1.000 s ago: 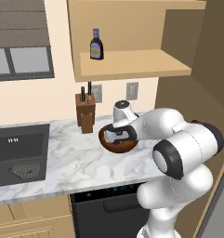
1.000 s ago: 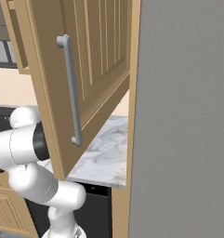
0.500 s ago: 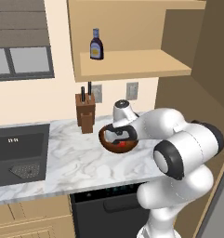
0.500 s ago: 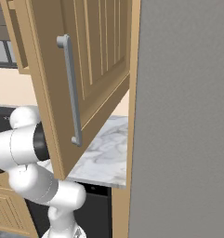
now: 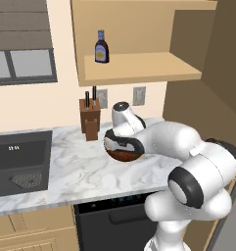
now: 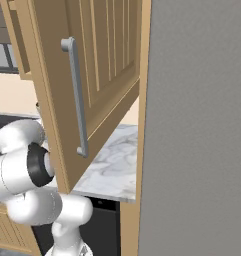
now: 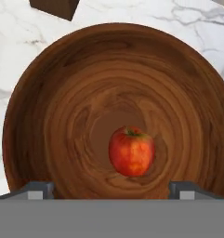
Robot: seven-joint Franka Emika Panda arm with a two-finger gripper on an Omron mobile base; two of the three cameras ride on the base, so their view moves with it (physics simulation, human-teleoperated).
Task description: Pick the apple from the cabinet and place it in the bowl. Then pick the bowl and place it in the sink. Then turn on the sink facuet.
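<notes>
Down in the wide round bowl of dark reddish-brown wood grain (image 7: 115, 111), on the white marble counter (image 5: 70, 169), the small red apple (image 7: 131, 151) sits free near the centre. Your gripper (image 7: 111, 189) hangs just above it, fingertips (image 7: 38, 190) spread wide and holding nothing. Lift clear, then take the bowl by one wall, one finger inside and one outside, keeping it level toward the dark grey rectangular sink (image 5: 19, 159).
</notes>
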